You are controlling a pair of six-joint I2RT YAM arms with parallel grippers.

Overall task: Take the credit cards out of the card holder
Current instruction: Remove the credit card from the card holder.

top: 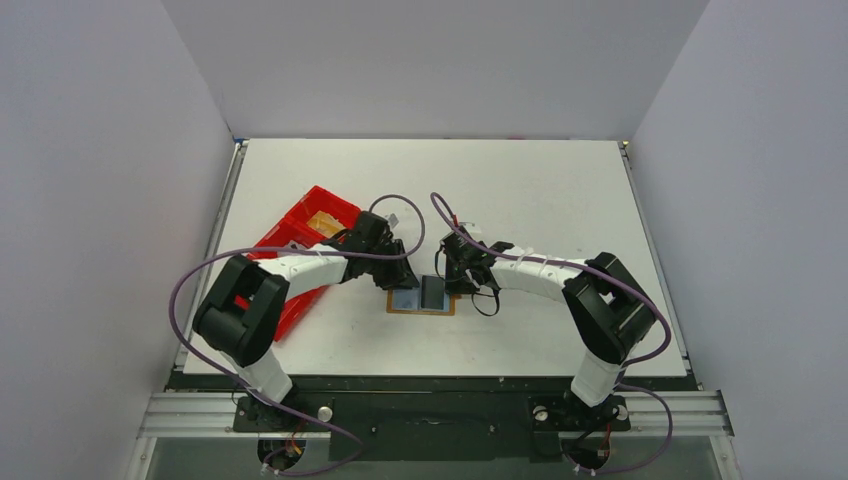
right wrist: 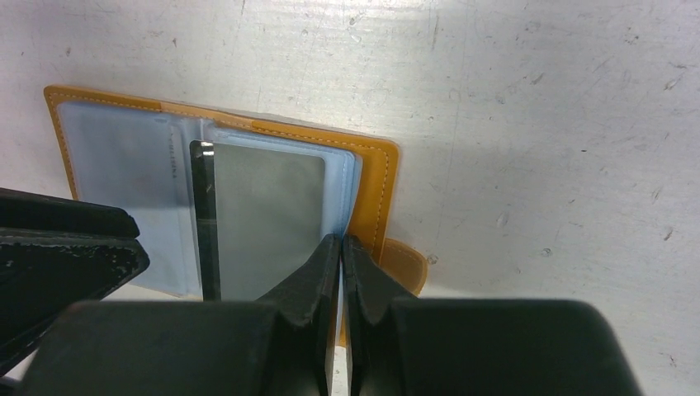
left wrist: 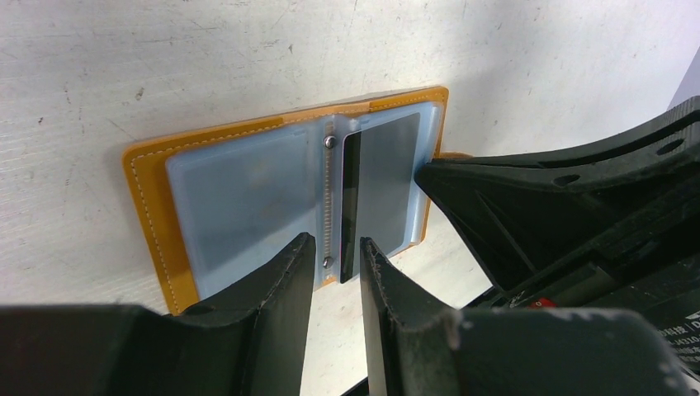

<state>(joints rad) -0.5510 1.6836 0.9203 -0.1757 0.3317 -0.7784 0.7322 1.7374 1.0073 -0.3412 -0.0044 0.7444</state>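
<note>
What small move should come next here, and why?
Probably the left gripper should move to the grey card's exposed edge and close on it: the right gripper's jaws sit nearly closed at the sleeve edge beside the grey credit card, while the left gripper, open, straddles the spine of the card holder, placed to take the card.

White scuffed table, plain grey walls on three sides, aluminium rail along near edge, even light
</note>
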